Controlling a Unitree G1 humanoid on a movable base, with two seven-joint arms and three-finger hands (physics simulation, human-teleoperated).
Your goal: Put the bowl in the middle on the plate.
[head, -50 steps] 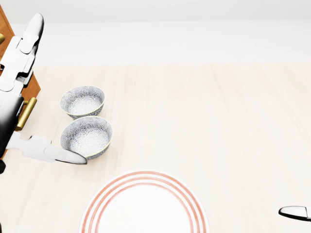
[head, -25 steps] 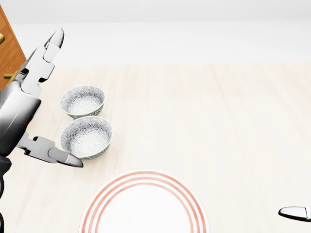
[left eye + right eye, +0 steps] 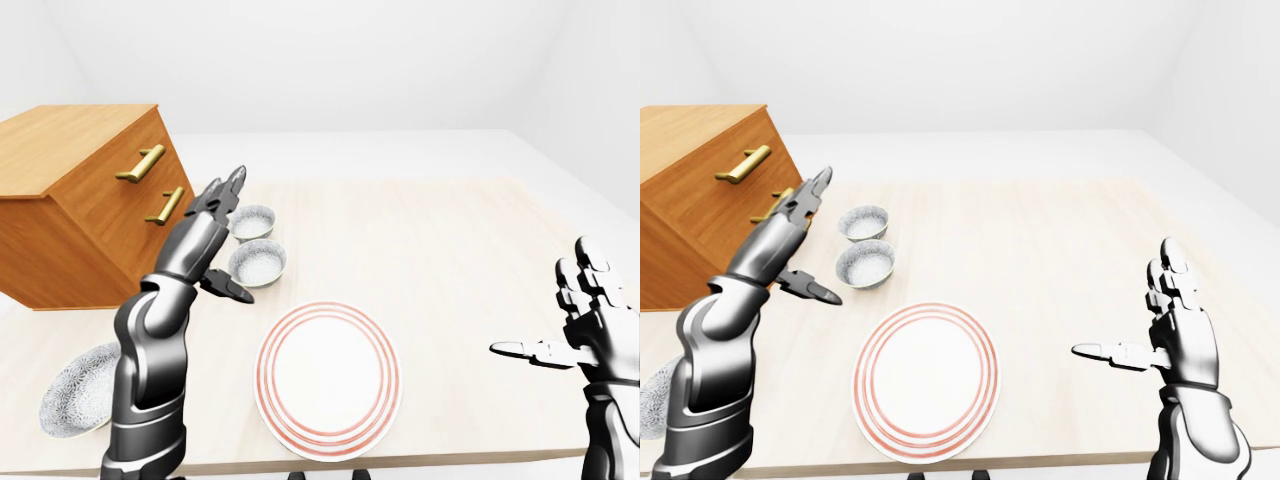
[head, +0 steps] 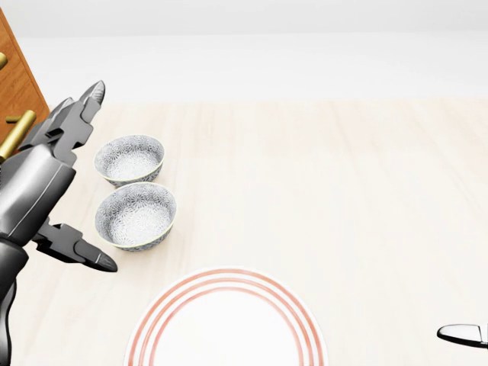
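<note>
The desk and the wooden drawer chest are sitting as before, and the plate is lying unmoved at the near edge. The left robot hand, open with fingers spread, is leaning lower than a second ago. Its thumb is easing a little to the left, off the middle bowl. That bowl is standing untouched between the far bowl and the plate. The right robot hand is idling open at the near right. The grasp is probably still being lined up.
</note>
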